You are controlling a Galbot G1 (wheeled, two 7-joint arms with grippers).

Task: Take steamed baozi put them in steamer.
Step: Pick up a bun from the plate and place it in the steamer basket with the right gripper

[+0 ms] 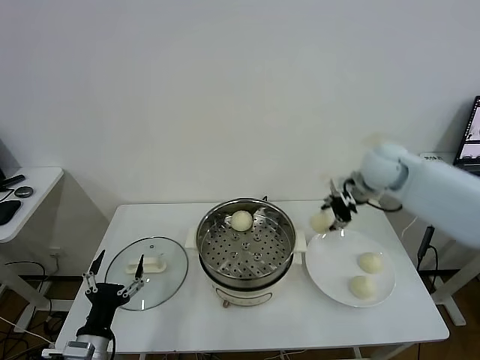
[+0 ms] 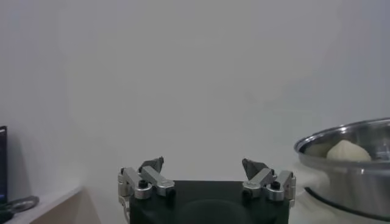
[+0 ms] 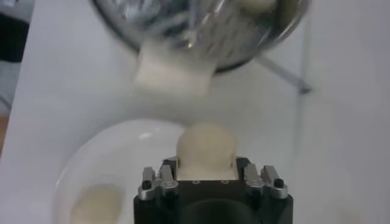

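Observation:
My right gripper (image 1: 330, 215) is shut on a cream-white steamed baozi (image 1: 322, 221) and holds it in the air over the back-left edge of the white plate (image 1: 328, 276), just right of the steamer. In the right wrist view the bun (image 3: 205, 147) sits between the jaws. One baozi (image 1: 241, 220) lies on the perforated tray at the back of the shiny steamer (image 1: 214, 225); it shows in the left wrist view as a bun (image 2: 347, 150) inside the pot (image 2: 341, 176). Two more baozi (image 1: 370, 262) (image 1: 362, 286) rest on the plate. My left gripper (image 1: 114, 279) stands open at the front left.
The glass lid (image 1: 166, 279) with a white handle lies on the table left of the steamer, right beside my left gripper. A side desk (image 1: 30, 187) with dark items stands far left. A monitor edge (image 1: 469, 139) is at the far right.

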